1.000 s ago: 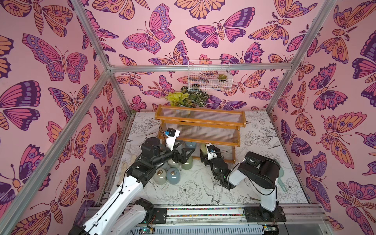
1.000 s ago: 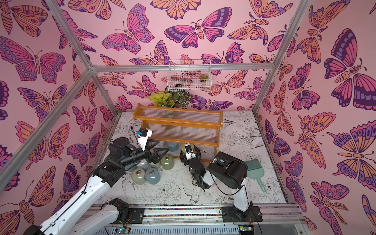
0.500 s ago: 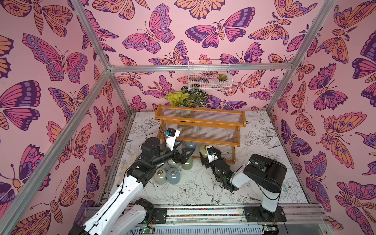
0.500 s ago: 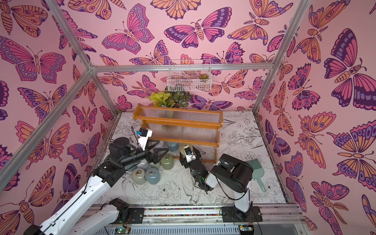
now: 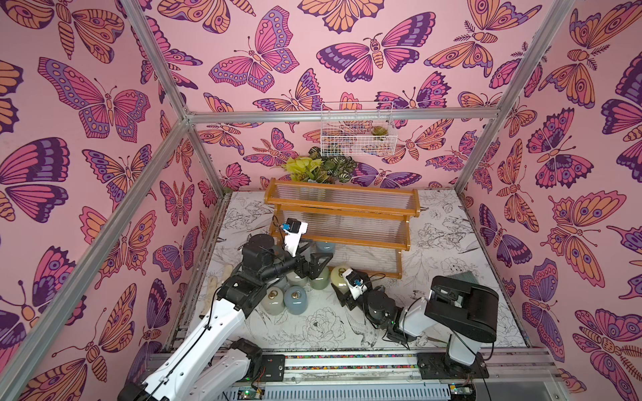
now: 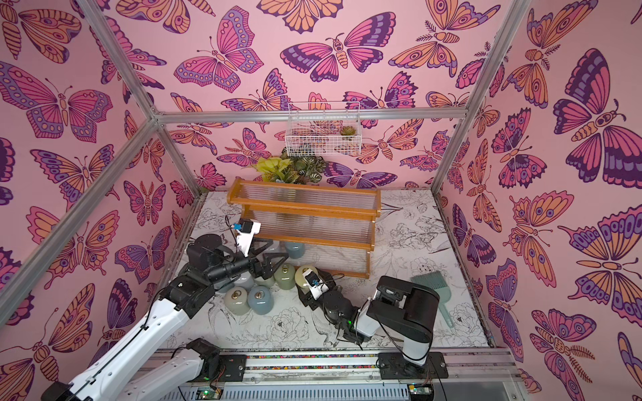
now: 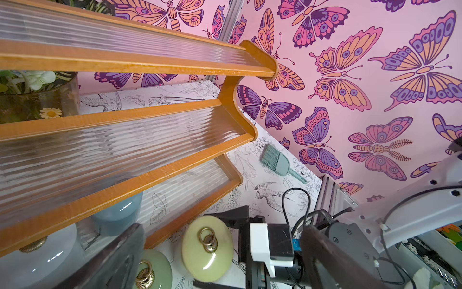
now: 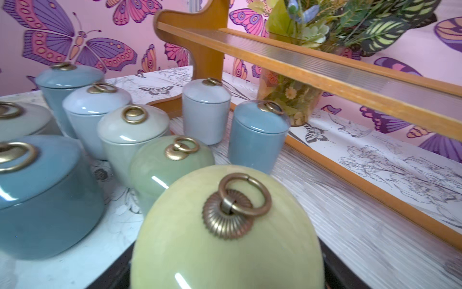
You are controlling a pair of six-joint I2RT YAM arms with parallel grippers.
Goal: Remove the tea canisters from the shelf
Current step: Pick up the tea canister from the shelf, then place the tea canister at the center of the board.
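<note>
My right gripper (image 5: 339,285) is shut on a yellow-green tea canister (image 8: 225,237), held by the front rail of the shelf (image 5: 342,211), beside a sage green one (image 5: 319,277). A white canister (image 8: 206,112) and a blue-grey one (image 8: 257,135) stand on the lowest ribbed tier. Several more canisters (image 6: 260,299) are grouped on the table at front left. My left gripper (image 5: 326,262) hangs open and empty over that group, its dark fingers (image 7: 125,250) wide apart. The two upper tiers are bare.
A vase of plants (image 5: 316,170) stands behind the shelf under a white wire basket (image 5: 356,128) on the back wall. A teal brush (image 6: 432,288) lies at the right, behind my right arm's elbow. Pink walls close in on three sides.
My right gripper has drawn the yellow-green canister away from the shelf toward the front of the table, and the arm's elbow has swung right. The left arm has not moved.
</note>
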